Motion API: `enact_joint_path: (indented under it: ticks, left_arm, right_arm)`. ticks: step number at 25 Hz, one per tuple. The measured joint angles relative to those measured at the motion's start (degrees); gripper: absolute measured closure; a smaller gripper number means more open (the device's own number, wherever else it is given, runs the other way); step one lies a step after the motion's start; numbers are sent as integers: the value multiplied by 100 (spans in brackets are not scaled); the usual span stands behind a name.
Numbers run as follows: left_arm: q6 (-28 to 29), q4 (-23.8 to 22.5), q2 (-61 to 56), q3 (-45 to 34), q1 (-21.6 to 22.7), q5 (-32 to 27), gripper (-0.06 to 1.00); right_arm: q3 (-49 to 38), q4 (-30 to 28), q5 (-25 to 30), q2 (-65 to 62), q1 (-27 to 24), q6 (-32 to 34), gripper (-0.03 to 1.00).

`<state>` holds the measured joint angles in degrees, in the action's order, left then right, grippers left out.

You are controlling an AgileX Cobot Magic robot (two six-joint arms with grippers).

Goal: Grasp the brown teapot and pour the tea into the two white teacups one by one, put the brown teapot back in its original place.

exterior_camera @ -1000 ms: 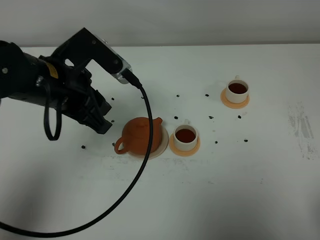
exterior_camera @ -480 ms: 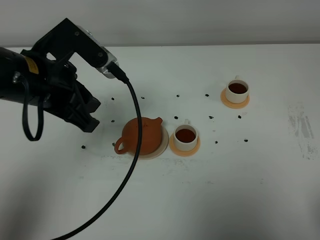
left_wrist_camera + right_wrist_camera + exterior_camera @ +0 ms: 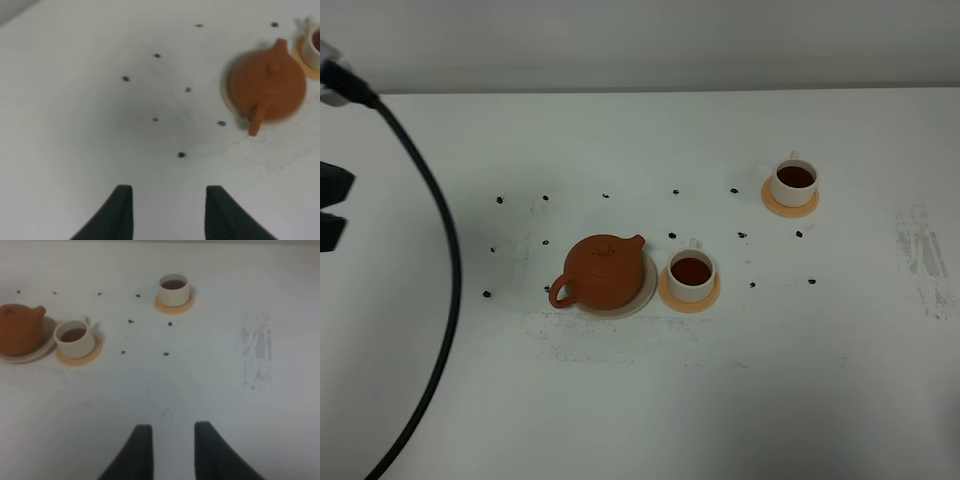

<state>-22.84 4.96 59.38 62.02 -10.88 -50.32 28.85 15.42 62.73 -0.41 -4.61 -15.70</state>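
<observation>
The brown teapot (image 3: 605, 270) stands upright on the pale beige disc (image 3: 640, 297) at the table's middle. One white teacup (image 3: 691, 271) holding dark tea stands just right of it. The other teacup (image 3: 793, 180), also holding tea, stands farther back right. My left gripper (image 3: 332, 208) is open and empty at the far left edge, well apart from the teapot. In the left wrist view my gripper (image 3: 170, 212) is open, with the teapot (image 3: 267, 87) far ahead. My right gripper (image 3: 173, 450) is open and empty over bare table; the teapot (image 3: 20, 330) and both teacups (image 3: 75, 337) (image 3: 174, 289) lie ahead of it.
Each cup sits on an orange coaster (image 3: 665, 290) (image 3: 790, 208). Small dark specks (image 3: 545, 197) are scattered around the teapot and cups. A black cable (image 3: 445, 300) curves down the left side. Grey scuff marks (image 3: 920, 250) lie at the right.
My left arm has pulled back to the left, away from the teapot, and is now mostly out of the exterior view. The teapot and cups have not moved.
</observation>
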Motion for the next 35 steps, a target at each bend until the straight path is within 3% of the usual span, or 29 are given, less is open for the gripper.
enact_joint_path:
  ticks: [4,12,26,35]
  left_arm:
    - [230,-6,-828,0,300,-449,58]
    - [597,-20,-2473,-154,383,-1033,58]
    - [1922,-147,-4820,-2472,494,-756,58]
    - [2203,-367,-5495,-2872,760,-892,58]
  right_arm:
    - [0,0,0,0,0,0,74]
    - [0,0,0,0,0,0,74]
    - [0,0,0,0,0,0,74]
    - [0,0,0,0,0,0,74]
